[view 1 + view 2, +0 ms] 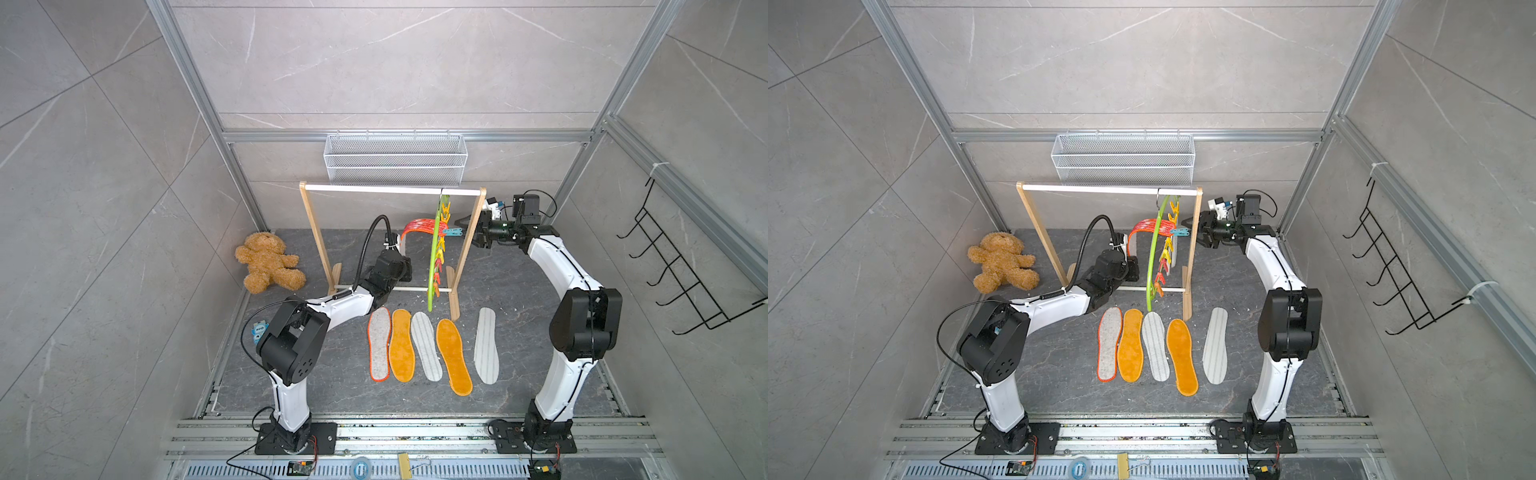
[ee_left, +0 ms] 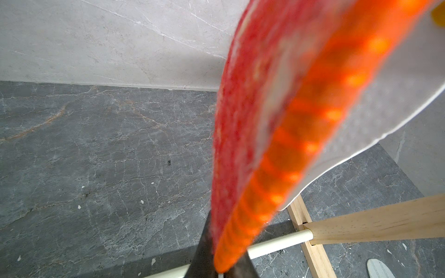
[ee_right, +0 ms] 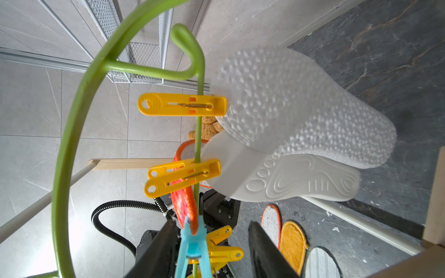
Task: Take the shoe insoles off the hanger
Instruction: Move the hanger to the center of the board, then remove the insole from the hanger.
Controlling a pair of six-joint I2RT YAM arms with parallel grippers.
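The lime-green hanger [image 1: 434, 249] [image 1: 1152, 257] [image 3: 69, 134] hangs from the wooden rail. A red-white mottled insole [image 1: 417, 227] [image 2: 277, 120] [image 3: 184, 204] bends away from it, one end pinched in a teal clip [image 3: 192, 243] and the other end in my shut left gripper [image 2: 221, 269]. My right gripper [image 3: 212, 223] [image 1: 460, 229] stands open astride the teal clip. Two white insoles [image 3: 301, 103] [image 3: 289, 178] hang from yellow clips [image 3: 181, 104]. Several insoles lie on the floor: grey felt [image 1: 379, 345], orange [image 1: 401, 345], striped [image 1: 427, 347].
The wooden rail frame [image 1: 390, 190] stands mid-floor, with its foot bar [image 2: 277, 245] near my left gripper. A teddy bear [image 1: 268, 262] lies at the left. A wire basket [image 1: 395, 160] hangs on the back wall and a black hook rack [image 1: 681, 270] on the right wall.
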